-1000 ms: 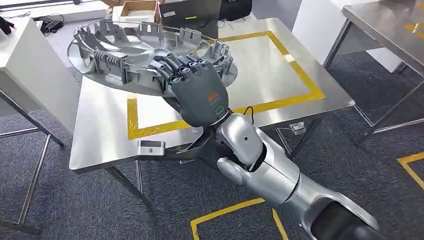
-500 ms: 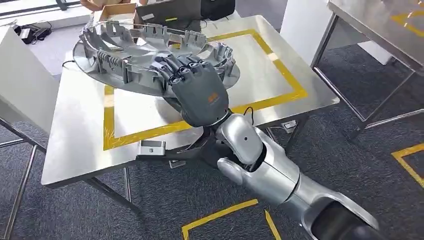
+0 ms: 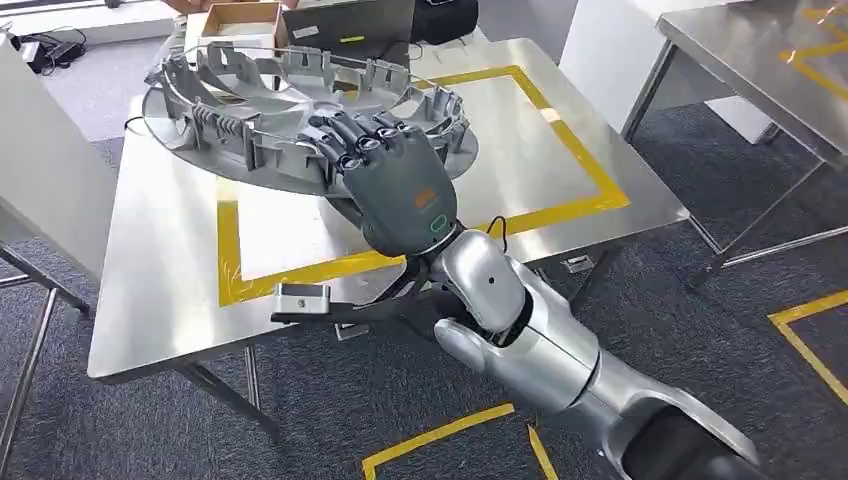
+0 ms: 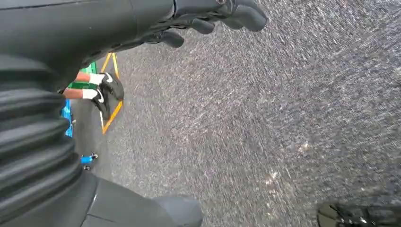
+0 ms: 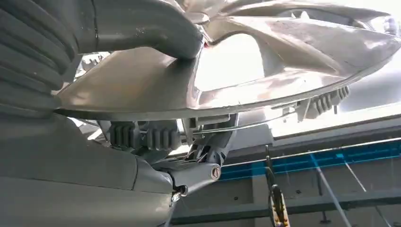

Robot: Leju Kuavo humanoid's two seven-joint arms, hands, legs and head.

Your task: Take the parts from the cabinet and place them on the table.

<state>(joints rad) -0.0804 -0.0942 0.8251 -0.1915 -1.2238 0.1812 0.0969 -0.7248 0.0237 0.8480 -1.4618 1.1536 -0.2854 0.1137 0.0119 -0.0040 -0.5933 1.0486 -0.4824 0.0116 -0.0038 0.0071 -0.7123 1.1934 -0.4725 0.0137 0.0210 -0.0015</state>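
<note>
right hand (image 3: 398, 182) sits centre of the head view, fingers hooked over the near rim of the part (image 3: 260, 95), a big round grey wheel-cover-like piece with ribbed clips around its edge. right wrist view confirms the grasp: thumb (image 5: 142, 28) pressed on one face of the part (image 5: 293, 42), fingers underneath, rim clamped between. the part takes up the upper left of the head view, over the far left area of the steel table (image 3: 160, 290), overlapping the yellow tape square (image 3: 585, 170) at its far left corner. looks low over the table, but cannot tell if it is resting on the surface or held just above it; the near edge at the hand seems lifted. left hand (image 4: 213, 19) is in the left wrist view over grey carpet, fingers loosely curled, nothing in it as far as visible, cannot tell for sure whether it is fully closed. a person's feet in black shoes (image 4: 106, 92) at left of that view. cardboard box (image 3: 240, 18) at top of the head view behind the part. progress judgement: part is out of the cabinet and brought to the table, so late stage; left is setting it flat, likely more inside the tape square, then letting go and pulling the arm back. cabinet not checked for more parts.
</note>
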